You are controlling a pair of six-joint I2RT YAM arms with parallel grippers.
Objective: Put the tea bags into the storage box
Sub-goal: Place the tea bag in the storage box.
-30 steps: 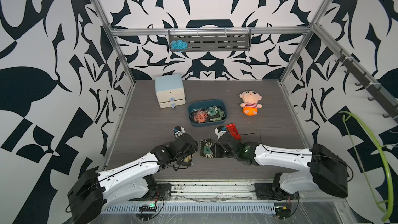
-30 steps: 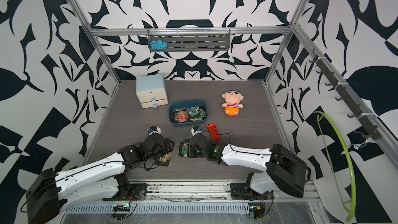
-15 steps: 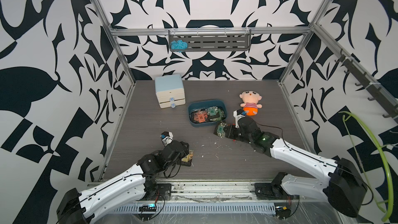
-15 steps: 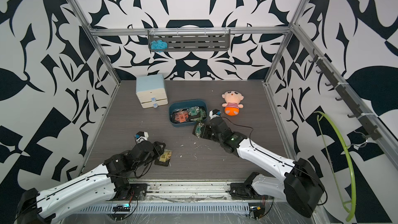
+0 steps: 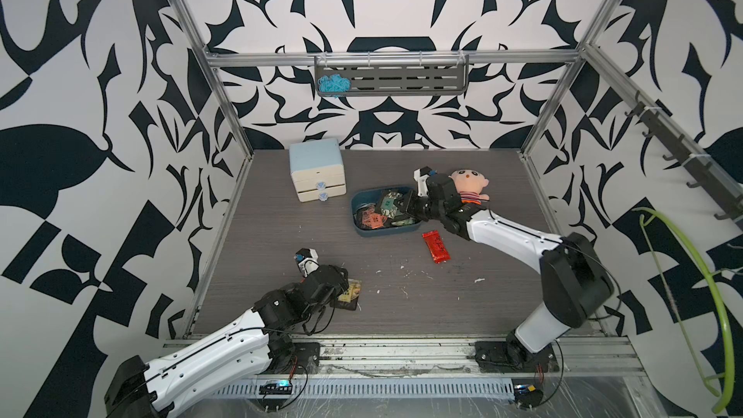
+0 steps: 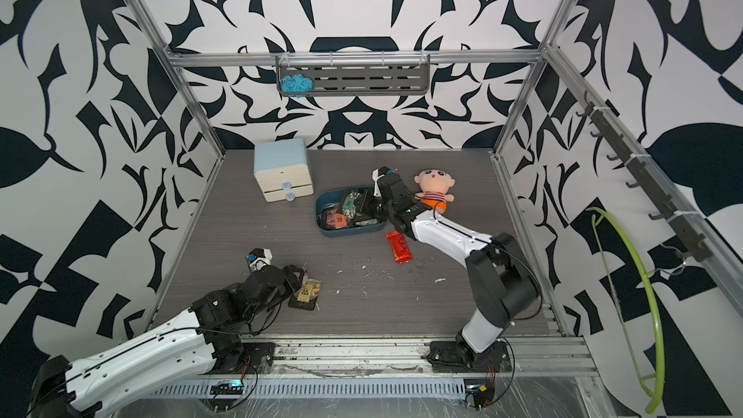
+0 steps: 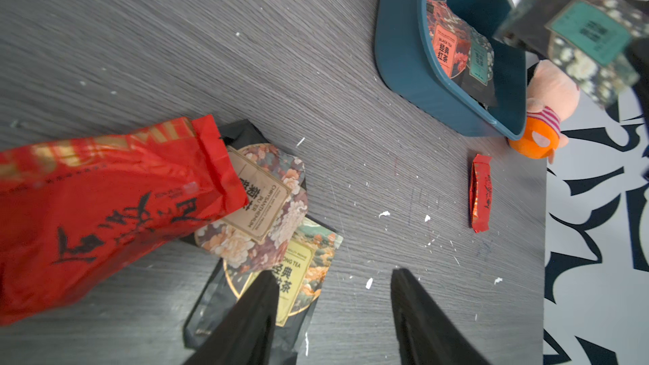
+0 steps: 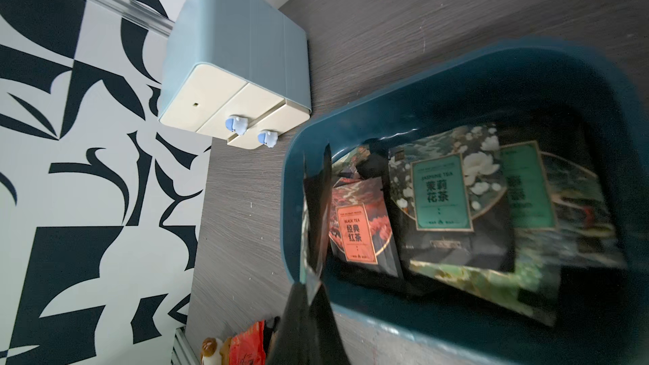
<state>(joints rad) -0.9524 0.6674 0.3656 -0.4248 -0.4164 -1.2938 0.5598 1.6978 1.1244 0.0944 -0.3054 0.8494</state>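
Four tea bags (image 7: pixel 260 205) lie outside the storage box (image 5: pixel 382 232), three piled near-left; right gripper (image 5: pixel 402 207), clamped on a green-label sachet (image 5: pixel 386 203), seems over the box, so release comes next; left gripper (image 7: pixel 333 272) hovers half-open, empty, above them.

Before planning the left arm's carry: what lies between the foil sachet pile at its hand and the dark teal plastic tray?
Bare grey tabletop with white specks, in both top views; the red foil sachet lies aside.
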